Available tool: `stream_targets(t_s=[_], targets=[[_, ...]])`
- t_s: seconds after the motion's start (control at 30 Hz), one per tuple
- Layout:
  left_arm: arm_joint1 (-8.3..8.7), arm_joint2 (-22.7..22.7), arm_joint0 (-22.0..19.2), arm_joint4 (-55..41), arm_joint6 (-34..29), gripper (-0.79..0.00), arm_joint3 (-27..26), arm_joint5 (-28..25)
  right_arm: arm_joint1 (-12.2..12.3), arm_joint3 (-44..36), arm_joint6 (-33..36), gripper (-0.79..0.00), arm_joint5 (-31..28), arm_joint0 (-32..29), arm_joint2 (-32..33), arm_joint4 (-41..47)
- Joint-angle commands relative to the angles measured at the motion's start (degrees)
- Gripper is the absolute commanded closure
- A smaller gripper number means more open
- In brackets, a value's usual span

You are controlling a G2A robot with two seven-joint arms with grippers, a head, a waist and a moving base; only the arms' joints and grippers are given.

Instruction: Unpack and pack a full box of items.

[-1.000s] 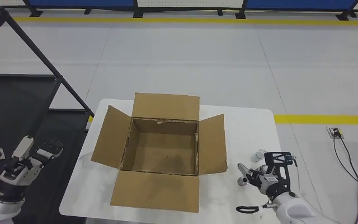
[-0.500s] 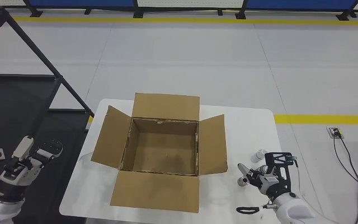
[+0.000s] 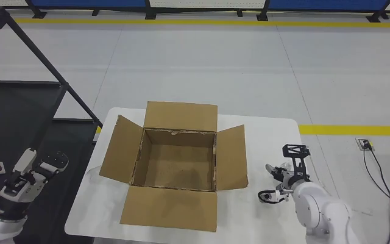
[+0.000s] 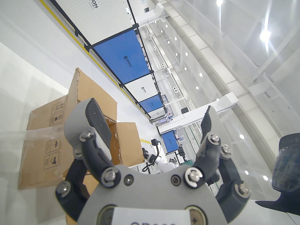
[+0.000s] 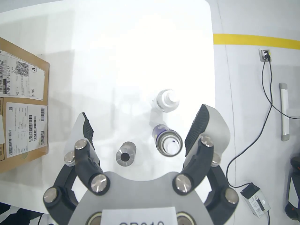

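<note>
Now, your right jaws are spread wide and hold nothing; between them, down on the white table [image 5: 117, 36], stand a dull metal cylinder [image 5: 125, 153] with a hollow top and a purple can [image 5: 167, 140], the can close by one pad [image 5: 195, 127]. Just past the tips stands a white plastic bottle [image 5: 165, 100]. Your left jaws, equally wide and bare, hang beside the table, apart from the open cardboard box [image 3: 181, 116].

White table [image 3: 268, 139] — yellow floor line [image 3: 344, 129].
</note>
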Motion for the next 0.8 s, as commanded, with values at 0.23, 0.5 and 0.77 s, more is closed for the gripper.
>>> stream_targets(t_s=[0.23, 0.5, 0.77], targets=[[0.0, 0.0, 0.0, 0.0, 0.0, -0.785, 0.0, 0.0, 0.66, -2.3, 0.42, -0.785, -5.13, -1.23, 4.18, 6.23], [0.0, 0.0, 0.0, 0.0, 0.0, -0.785, 0.0, 0.0, 1.41, -20.37, -2.07, -0.785, -15.21, -18.69, 9.37, 12.1], [0.0, 0.0, 0.0, 0.0, 0.0, -0.785, 0.0, 0.0, 1.74, -18.81, -3.35, -0.785, -18.12, -25.3, 5.36, 8.87]])
